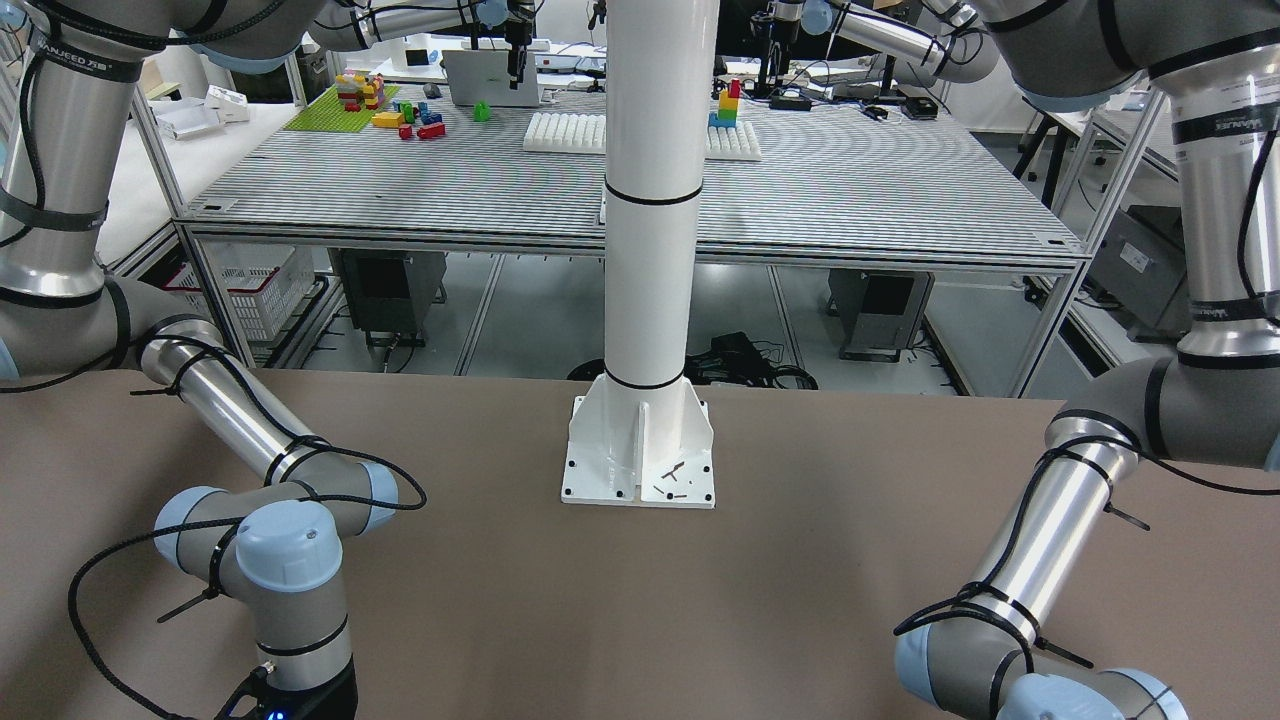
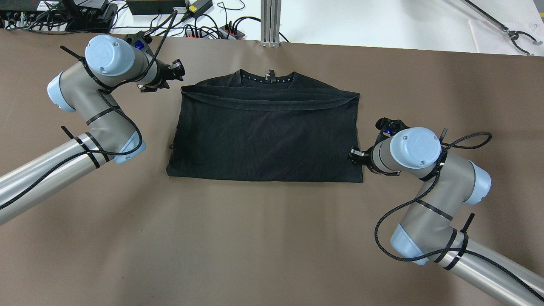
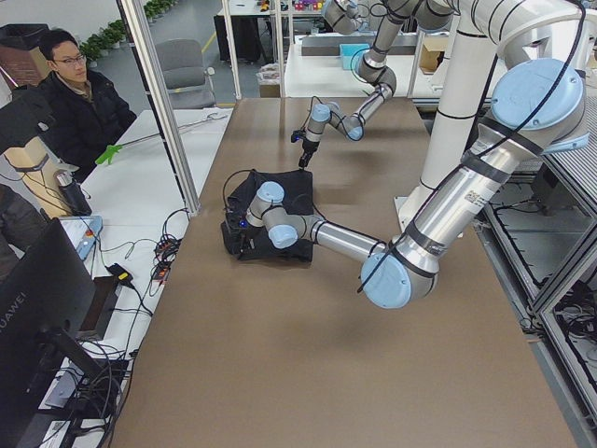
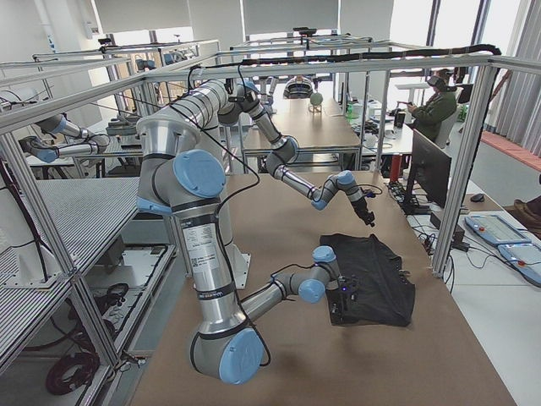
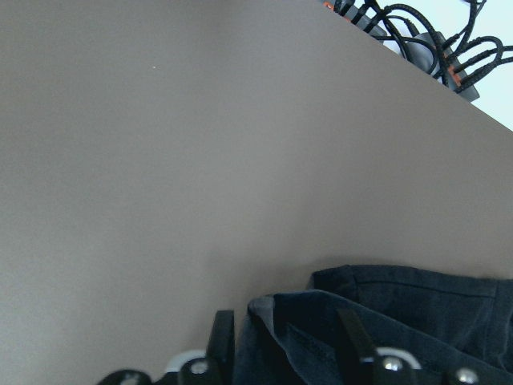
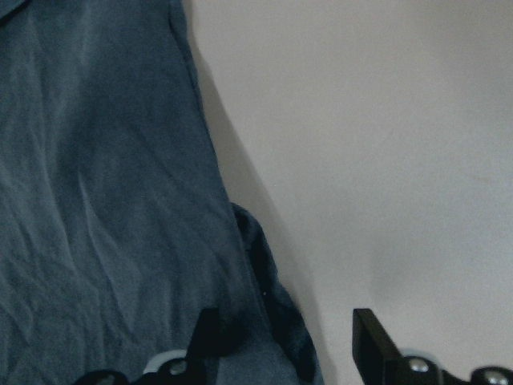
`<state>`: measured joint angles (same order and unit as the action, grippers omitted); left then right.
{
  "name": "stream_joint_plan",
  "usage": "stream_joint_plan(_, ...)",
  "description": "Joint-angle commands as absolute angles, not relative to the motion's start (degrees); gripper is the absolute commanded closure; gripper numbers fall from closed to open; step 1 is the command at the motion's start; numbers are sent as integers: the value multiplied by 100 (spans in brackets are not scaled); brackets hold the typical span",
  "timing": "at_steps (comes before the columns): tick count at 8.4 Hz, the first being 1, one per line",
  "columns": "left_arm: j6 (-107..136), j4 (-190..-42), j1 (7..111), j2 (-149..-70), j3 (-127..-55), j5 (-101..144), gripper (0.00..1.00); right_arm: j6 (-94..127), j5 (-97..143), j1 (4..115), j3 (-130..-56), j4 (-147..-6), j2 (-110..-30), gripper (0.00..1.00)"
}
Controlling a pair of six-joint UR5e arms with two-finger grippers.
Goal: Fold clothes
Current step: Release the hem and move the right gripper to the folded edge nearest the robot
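The clothes (image 2: 265, 131) are a black shirt lying folded flat on the brown table (image 2: 263, 238), its collar toward the far edge. My left gripper (image 2: 171, 76) sits at the shirt's far left corner. In the left wrist view this gripper (image 5: 284, 345) is open, and the dark corner of the clothes (image 5: 385, 305) lies between its fingers. My right gripper (image 2: 354, 155) is at the shirt's right edge near the front corner. The right wrist view shows that gripper (image 6: 288, 337) open over the edge of the clothes (image 6: 104, 200), one finger above fabric and one above bare table.
Cables and power strips (image 2: 204, 23) line the far table edge beside an aluminium post (image 2: 270, 21). The white pole (image 1: 650, 200) stands on its base plate (image 1: 640, 470) on the robot's side. A person (image 3: 79, 103) sits at a desk beyond the table.
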<state>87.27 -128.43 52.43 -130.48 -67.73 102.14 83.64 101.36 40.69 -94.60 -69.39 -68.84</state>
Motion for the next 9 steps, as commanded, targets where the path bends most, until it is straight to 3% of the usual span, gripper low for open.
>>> stream_joint_plan(1,8789,-12841,5238,-13087,-6803,10213,47,8568,10142,4017,-9431,-6935,-6934,37)
stream_joint_plan(7,8798,-12823,5238,-13087,-6996,10169,47,8631,10230,3903,-9422,-6637,-7101,40)
stream_joint_plan(9,8798,-12814,5238,-13113,-7005,10169,47,8849,10248,3902,-9396,-6522,-7102,55)
